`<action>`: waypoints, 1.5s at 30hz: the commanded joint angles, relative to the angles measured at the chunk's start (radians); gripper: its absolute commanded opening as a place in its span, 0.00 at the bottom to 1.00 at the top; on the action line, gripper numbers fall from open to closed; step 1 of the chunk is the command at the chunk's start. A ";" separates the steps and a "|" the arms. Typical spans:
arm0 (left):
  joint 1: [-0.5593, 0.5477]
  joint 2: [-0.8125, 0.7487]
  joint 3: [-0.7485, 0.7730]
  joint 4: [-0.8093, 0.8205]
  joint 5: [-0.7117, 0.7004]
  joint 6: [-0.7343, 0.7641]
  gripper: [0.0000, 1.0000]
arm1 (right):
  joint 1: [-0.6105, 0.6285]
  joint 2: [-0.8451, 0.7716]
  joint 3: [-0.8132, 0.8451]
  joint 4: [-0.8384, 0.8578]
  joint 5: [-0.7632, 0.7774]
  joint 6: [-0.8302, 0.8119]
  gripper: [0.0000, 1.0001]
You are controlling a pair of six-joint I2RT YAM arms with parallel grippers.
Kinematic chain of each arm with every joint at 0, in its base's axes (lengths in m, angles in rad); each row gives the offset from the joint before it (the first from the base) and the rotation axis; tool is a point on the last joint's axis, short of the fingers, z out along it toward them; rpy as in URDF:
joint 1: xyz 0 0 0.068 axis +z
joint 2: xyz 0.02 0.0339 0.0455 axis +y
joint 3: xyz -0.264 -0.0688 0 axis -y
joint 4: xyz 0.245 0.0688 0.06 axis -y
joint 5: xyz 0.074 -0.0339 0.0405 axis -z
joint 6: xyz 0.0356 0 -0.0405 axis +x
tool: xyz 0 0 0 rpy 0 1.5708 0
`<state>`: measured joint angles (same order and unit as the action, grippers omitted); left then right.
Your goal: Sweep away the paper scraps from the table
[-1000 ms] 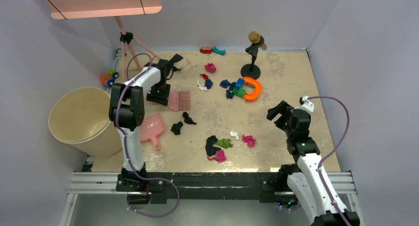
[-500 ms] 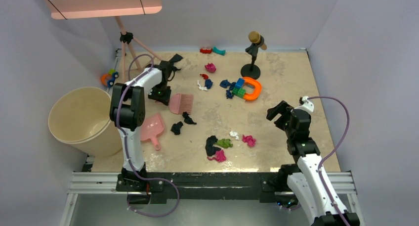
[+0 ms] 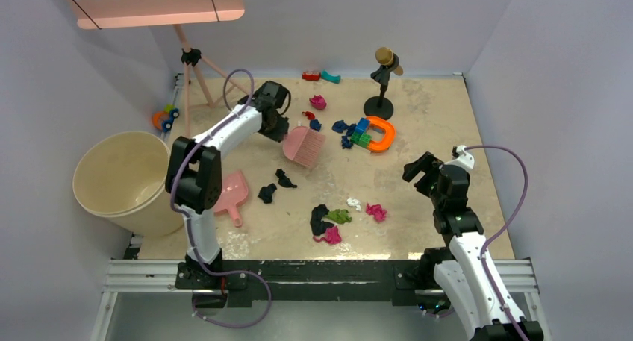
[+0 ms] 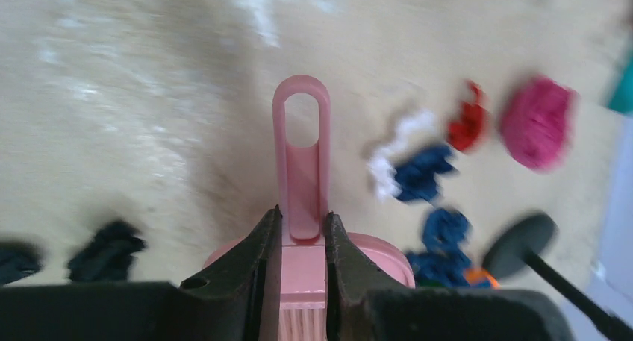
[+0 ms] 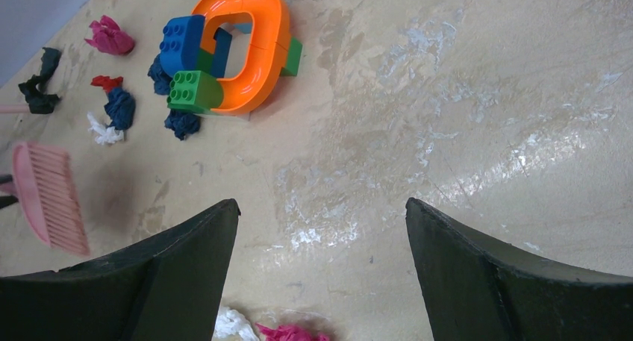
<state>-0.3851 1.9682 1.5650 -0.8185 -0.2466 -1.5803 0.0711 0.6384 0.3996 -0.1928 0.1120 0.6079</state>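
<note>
Pink plastic sits in our left gripper (image 4: 302,225): its jaws are pinched tight on the handle of the brush (image 3: 304,147), which hangs tilted to the left of the orange horseshoe (image 3: 382,134). We cannot tell whether the bristles touch the table (image 3: 440,110). Our right gripper (image 3: 422,168) hovers spread wide and holds nothing, on the near right of the horseshoe.

The paper scraps (image 3: 310,124) lie in groups. Red, white, dark blue and magenta bits sit between the brush and the horseshoe. Black, green, magenta and white bits lie nearer our bases than the horseshoe, with two black bits off to its near left.

The left arm is plainly the nearer one. In its wrist view the first group lies just to the right of the handle's long axis, on the horseshoe side. The dustpan (image 3: 230,195) waits farther to the horseshoe's near left. We judge that the bristles must land beyond those bits, close against the horseshoe, and then draw back toward the dustpan.
</note>
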 commanded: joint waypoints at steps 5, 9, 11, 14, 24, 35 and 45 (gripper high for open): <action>-0.013 -0.208 -0.077 0.504 0.350 0.568 0.00 | -0.002 -0.008 0.000 0.060 -0.044 -0.020 0.89; -0.026 -0.286 -0.104 0.467 0.506 0.818 0.00 | -0.002 0.036 0.066 0.043 -0.163 -0.043 0.90; -0.044 -0.340 -0.156 0.481 0.563 0.932 0.00 | -0.002 0.068 0.133 -0.006 -0.220 -0.065 0.90; -0.082 -0.419 -0.272 0.564 0.659 1.055 0.00 | -0.002 0.106 0.248 -0.053 -0.340 -0.107 0.90; -0.303 -0.582 -0.476 0.728 0.638 1.415 0.00 | 0.105 0.298 0.616 -0.208 -0.602 -0.176 0.85; -0.391 -0.664 -0.519 0.778 0.615 1.548 0.00 | 0.319 0.508 0.790 -0.318 -0.536 -0.162 0.74; -0.418 -0.656 -0.492 0.739 0.596 1.576 0.00 | 0.406 0.564 0.800 -0.307 -0.519 -0.157 0.69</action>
<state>-0.7925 1.3239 1.0485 -0.1158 0.3561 -0.0399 0.4541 1.2026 1.1610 -0.5156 -0.4259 0.4465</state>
